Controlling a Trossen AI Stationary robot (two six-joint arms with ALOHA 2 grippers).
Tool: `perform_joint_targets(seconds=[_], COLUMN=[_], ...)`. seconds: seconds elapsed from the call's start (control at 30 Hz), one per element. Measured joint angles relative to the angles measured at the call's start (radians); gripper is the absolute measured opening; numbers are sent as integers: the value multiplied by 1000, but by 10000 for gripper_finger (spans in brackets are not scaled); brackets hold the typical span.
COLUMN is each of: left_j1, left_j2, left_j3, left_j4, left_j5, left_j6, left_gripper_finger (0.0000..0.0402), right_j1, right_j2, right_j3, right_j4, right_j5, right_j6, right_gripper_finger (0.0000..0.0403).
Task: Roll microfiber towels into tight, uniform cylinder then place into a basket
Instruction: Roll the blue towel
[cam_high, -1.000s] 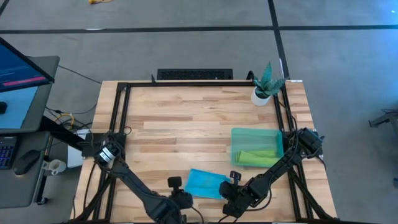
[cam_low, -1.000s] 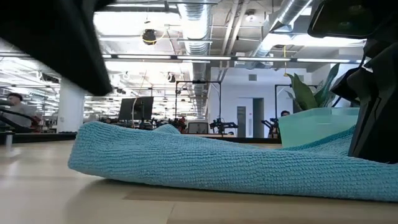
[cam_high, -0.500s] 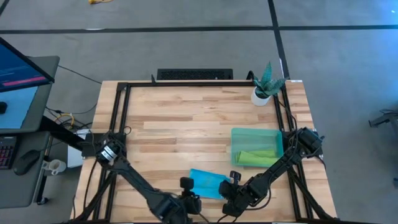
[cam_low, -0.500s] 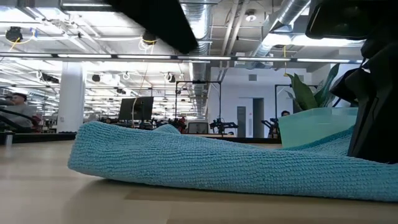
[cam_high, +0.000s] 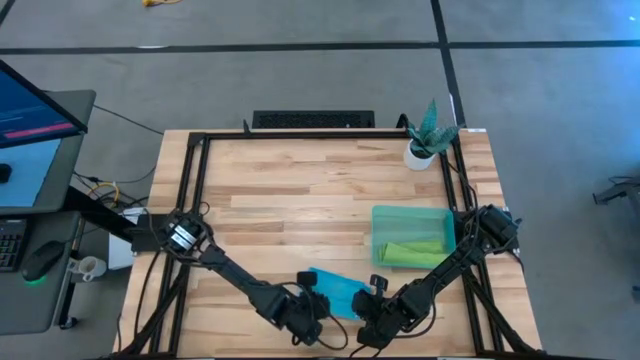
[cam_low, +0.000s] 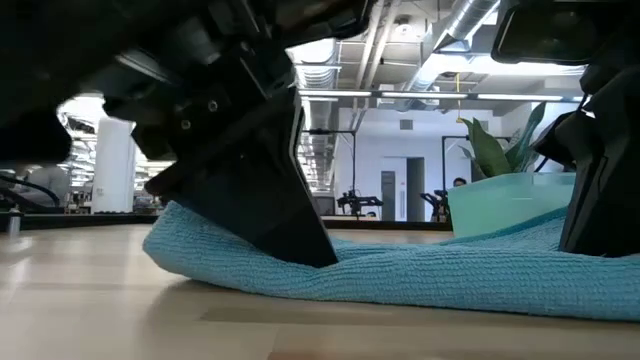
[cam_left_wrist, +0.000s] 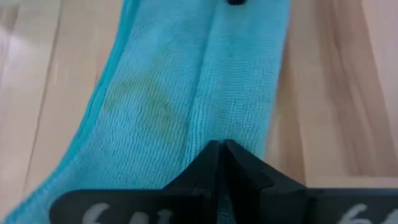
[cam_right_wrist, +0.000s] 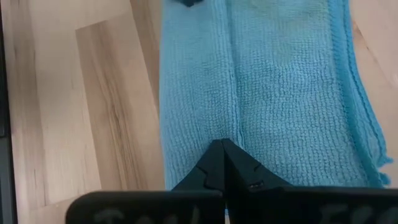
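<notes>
From my end there's a little potted plant (cam_high: 428, 135) at the table's (cam_high: 300, 200) far right corner, plus a monitor (cam_high: 35, 130) off its left edge.

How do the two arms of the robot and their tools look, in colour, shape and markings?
Both arms are black and slender, built from jointed links. The left arm has a round joint with a pale ring near its base. The left tool and the right tool each have two dark fingers tapering to a pointed tip. Blurred pale lettering shows on each wrist body.

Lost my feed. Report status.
Left gripper and right gripper shut, pressing on turquoise towel. Green towel in basket. Nothing blocking.
</notes>
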Motion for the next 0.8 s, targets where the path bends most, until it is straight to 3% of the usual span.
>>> perform_joint_targets(seconds=[0.13,0.37,0.8], left_j1=[1,-3,-11], left_j2=[-4,-3,-2], left_j3=[-42,-51,-52], left_j4=[24,39,37], left_j5=[-7,76,163], left_j6=[-81,-189,-456], left_gripper_finger=[18,18,18], right_j1=[0,0,-8], right_j2=[0,1,1], right_j3=[0,0,2], right_j4=[0,0,12], right_j5=[0,0,-12], right_j6=[8,8,81], right_gripper_finger=[14,23,117])
